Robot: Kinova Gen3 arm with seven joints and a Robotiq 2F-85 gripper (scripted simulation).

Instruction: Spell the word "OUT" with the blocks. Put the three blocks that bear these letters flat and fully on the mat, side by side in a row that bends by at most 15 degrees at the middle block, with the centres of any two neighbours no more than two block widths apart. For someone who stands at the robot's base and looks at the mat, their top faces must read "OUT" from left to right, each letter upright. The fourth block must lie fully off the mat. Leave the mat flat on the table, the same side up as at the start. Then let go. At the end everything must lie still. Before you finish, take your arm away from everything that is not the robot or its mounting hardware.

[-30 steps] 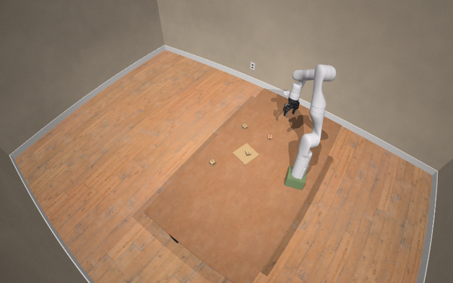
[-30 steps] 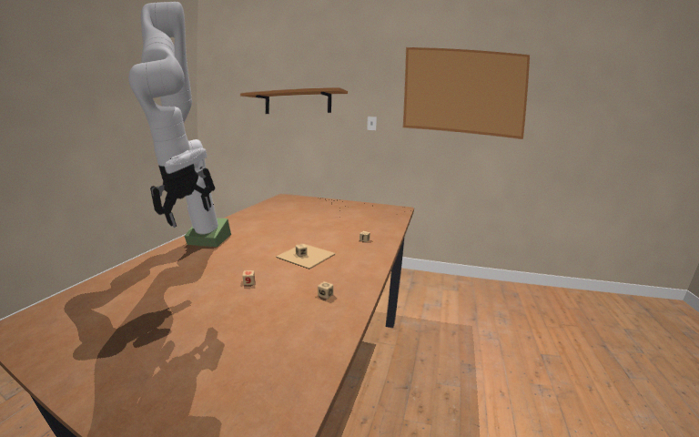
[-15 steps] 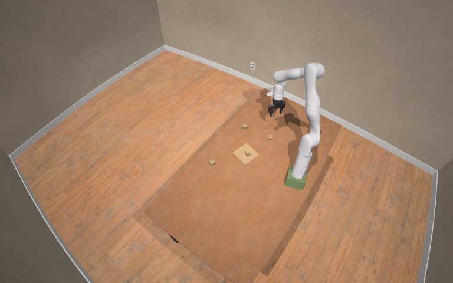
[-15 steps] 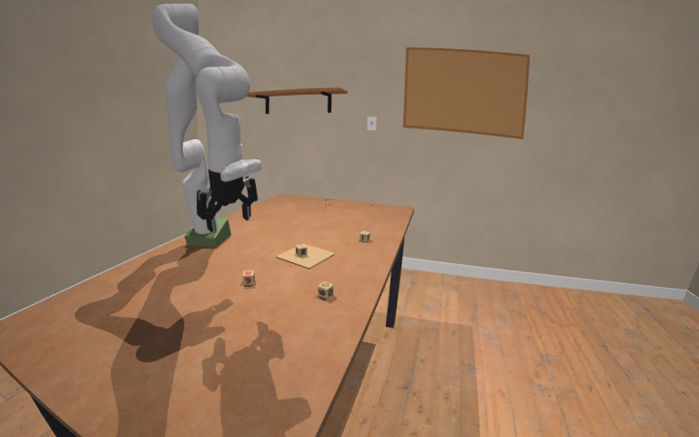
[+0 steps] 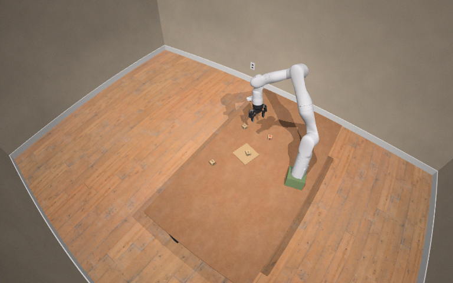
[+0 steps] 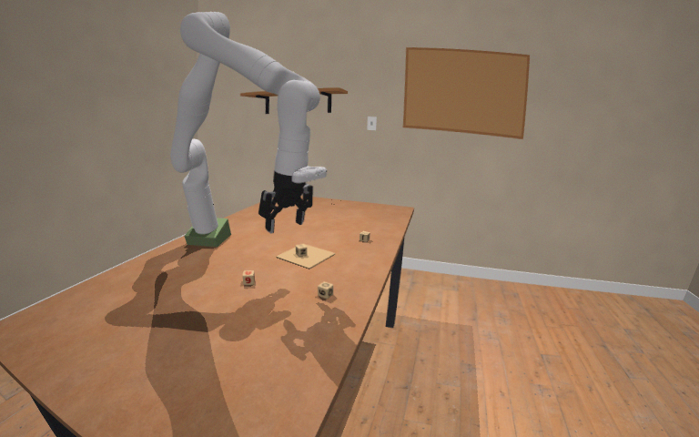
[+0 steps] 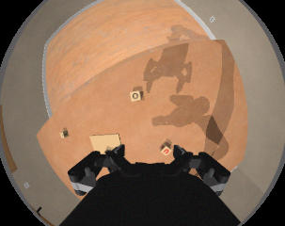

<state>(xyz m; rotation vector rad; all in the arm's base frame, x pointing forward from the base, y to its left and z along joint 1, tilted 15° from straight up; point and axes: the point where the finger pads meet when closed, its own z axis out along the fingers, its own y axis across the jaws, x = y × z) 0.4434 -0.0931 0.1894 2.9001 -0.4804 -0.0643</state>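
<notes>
A tan square mat lies on the brown table. One wooden block sits on the mat. A block with a red mark lies off the mat, as does a block with a dark mark. A third off-mat block lies on the mat's other side. Some letters are too small to read. My gripper is open and empty, well above the table, between the red-marked and dark-marked blocks.
The arm's green base stands at one long table edge. The arm's shadow falls across the table. A wall shelf and a cork board hang behind.
</notes>
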